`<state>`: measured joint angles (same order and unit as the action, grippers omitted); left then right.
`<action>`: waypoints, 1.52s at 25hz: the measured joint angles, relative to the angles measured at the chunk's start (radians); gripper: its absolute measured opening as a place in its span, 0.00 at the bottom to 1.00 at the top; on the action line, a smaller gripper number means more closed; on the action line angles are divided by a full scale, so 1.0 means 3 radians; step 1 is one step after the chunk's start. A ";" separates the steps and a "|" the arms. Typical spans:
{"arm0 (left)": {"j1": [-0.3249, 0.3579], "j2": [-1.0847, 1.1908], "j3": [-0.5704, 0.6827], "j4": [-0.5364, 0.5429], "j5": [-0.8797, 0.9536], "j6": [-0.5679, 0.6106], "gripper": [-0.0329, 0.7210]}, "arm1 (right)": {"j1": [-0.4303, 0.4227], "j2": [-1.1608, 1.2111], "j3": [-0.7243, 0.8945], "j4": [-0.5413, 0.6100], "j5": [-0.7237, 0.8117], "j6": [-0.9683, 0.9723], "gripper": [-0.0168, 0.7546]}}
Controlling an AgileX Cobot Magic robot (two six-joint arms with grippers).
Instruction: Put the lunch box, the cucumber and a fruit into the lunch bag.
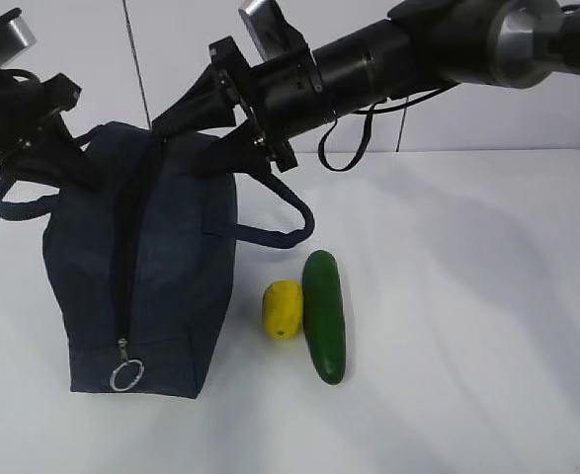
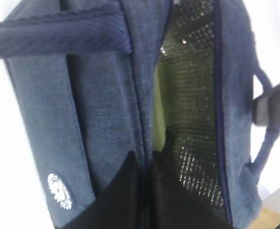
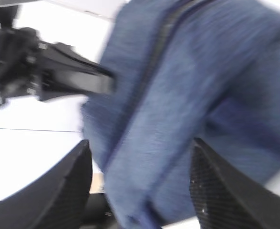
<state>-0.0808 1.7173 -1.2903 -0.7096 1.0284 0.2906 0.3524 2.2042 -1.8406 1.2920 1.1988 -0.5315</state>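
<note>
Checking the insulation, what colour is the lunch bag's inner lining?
Dark olive-black, mesh-like lining, best in the left wrist view.

the white table (image 1: 467,296) is seen from the front in the exterior view, looked down on at a slant, with the dark navy boxy fabric lunch bag (image 1: 151,267) at left and both black arms entering from the top. the left wrist view is taken from very close, facing along the bag's open zipper slit into its dark olive-black, mesh-like lining (image 2: 192,109). the right wrist view is also taken from very close, blurred, facing the bag's outer navy cloth between two black fingers (image 3: 58,191). the bag is shared by all three views; the left arm (image 3: 30,71) is seen in the right wrist view.
</note>
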 joint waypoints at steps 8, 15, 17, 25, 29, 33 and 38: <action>0.0269 -0.0039 0.0000 0.0035 0.0124 0.0000 0.04 | -0.0185 -0.0075 -0.0005 -0.0226 0.0000 0.0000 0.62; 0.0360 -0.0191 0.0000 0.0190 0.0291 0.0000 0.04 | -0.0271 -0.0108 -0.0013 -0.0799 0.0003 0.0102 0.62; 0.0360 -0.0191 0.0000 0.0203 0.0310 0.0000 0.04 | -0.0278 -0.0115 -0.0013 -0.0909 0.0011 0.0133 0.62; 0.0363 -0.0192 0.0000 0.0218 0.0323 0.0000 0.04 | -0.0285 -0.0287 -0.0013 -0.1885 0.0055 0.0457 0.62; 0.0363 -0.0198 0.0000 0.0255 0.0323 0.0000 0.04 | -0.0291 -0.0313 -0.0013 -0.2094 0.0062 0.0618 0.62; 0.0363 -0.0206 0.0000 0.0294 0.0325 0.0006 0.04 | -0.0291 -0.0335 0.0002 -0.2304 0.0062 0.0822 0.62; 0.0363 -0.0265 0.0000 0.0351 0.0325 0.0006 0.04 | -0.0291 -0.0555 0.0298 -0.2476 0.0062 0.0886 0.62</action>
<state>0.0280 1.6377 -1.2903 -0.6041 1.1258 0.2923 0.2651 2.0378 -1.7513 0.5493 1.2173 -0.2655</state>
